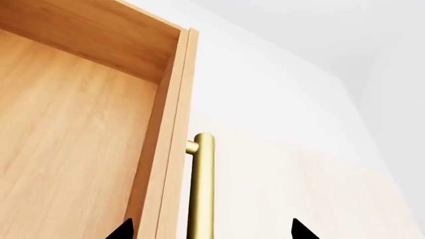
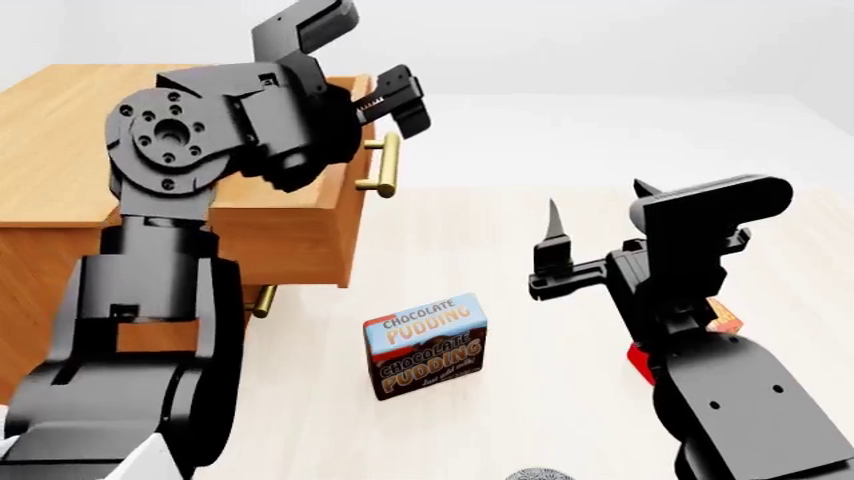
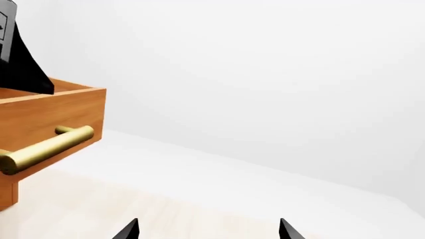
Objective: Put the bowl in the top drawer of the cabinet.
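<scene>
Here the top drawer (image 2: 300, 215) stands pulled out of the cabinet (image 2: 54, 130). Left gripper (image 2: 380, 100) (fingers spread) hovers above its brass handle (image 2: 386, 165). Right gripper (image 2: 594, 215) spread over bare floor. Bowl (image 2: 541, 474) barely visible at the head view's bottom edge.

Both arms raised — left pincer (image 2: 387, 100) and right pincer (image 2: 594, 215) open.

Matte black arms of blocky links, a round screw-ringed joint, and black pointed claw fingertips (image 2: 553, 222).

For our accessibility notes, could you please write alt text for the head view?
The top drawer of the cabinet stands pulled out, the left gripper above its brass handle. A chocolate pudding box stands on the floor; the right gripper is empty.
</scene>
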